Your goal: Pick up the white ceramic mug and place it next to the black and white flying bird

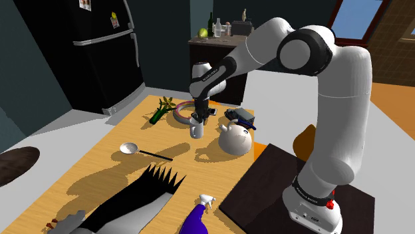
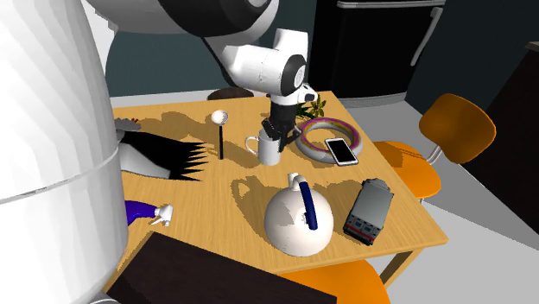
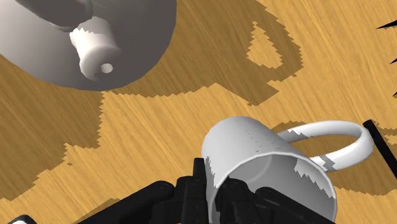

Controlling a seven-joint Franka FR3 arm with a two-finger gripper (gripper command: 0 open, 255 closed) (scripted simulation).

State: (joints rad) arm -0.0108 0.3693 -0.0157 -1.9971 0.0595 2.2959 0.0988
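- The black gripper (image 1: 197, 121) pinches the rim of the white mug (image 1: 197, 129), beside the teapot (image 1: 235, 139) on the table (image 1: 100, 153).
- Best to lift straight up, level, then carry it toward the bird (image 1: 136, 199).

**Glossy white shells, dark joints, black tool**

On my screens the arm (image 1: 346, 100) is smooth, glossy white, built of fat, rounded tube sections. Each joint (image 1: 302, 52) is capped or ringed in dark grey to black, with one broad dark disc at the upper right of the shoulder frame. The slimmer dark forearm section (image 1: 211, 74) carries small white lettering I cannot read. A black collar (image 1: 311, 191) with red markings circles the foot, above a white pedestal (image 1: 314, 214) bearing a small red dot. My end effector (image 1: 197, 120) is wholly black and matte, its fingers (image 3: 201, 184) blocky and hard-edged.
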